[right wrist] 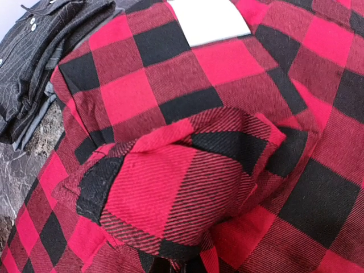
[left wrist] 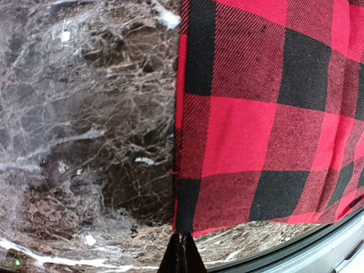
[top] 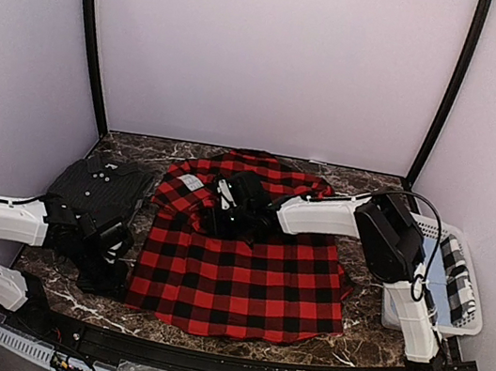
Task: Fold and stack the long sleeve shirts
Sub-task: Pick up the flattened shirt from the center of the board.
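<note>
The red-and-black check flannel shirt (top: 243,270) lies spread across the middle of the marble table, with a white patch (top: 191,182) near its top left. The dark charcoal striped shirt (top: 95,187) lies folded to its left. My left gripper (top: 113,277) is at the flannel's near left corner; in the left wrist view its fingers (left wrist: 182,256) are pressed together on that corner of the flannel (left wrist: 267,114). My right gripper (top: 233,207) is over the flannel's upper part, shut on a raised fold of flannel (right wrist: 182,187) that hides its fingers. The charcoal shirt (right wrist: 40,51) also shows in the right wrist view.
A white laundry basket (top: 463,322) stands at the right edge with a black-and-white check cloth (top: 456,268) in it. A black rail (top: 219,357) runs along the table's near edge. Light walls close the back and sides.
</note>
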Action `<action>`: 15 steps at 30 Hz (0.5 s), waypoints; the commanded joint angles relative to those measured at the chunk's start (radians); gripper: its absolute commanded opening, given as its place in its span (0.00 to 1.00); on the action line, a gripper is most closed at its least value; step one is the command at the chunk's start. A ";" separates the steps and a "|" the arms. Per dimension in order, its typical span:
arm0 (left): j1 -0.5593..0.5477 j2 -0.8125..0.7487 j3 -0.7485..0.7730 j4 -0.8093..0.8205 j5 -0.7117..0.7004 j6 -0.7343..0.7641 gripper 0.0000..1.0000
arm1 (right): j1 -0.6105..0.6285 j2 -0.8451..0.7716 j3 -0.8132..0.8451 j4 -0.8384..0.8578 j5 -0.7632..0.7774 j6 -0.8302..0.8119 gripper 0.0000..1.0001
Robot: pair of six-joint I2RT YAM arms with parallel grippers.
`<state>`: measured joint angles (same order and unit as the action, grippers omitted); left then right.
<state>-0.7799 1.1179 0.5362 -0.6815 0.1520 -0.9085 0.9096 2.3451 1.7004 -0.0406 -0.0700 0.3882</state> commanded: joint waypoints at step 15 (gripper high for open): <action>-0.004 0.045 0.167 -0.150 -0.030 0.113 0.11 | -0.109 0.003 0.425 -0.169 0.006 -0.184 0.00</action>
<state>-0.7799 1.1748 0.7486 -0.7746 0.1551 -0.7597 0.8047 2.3478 2.1117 -0.1883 -0.0341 0.2325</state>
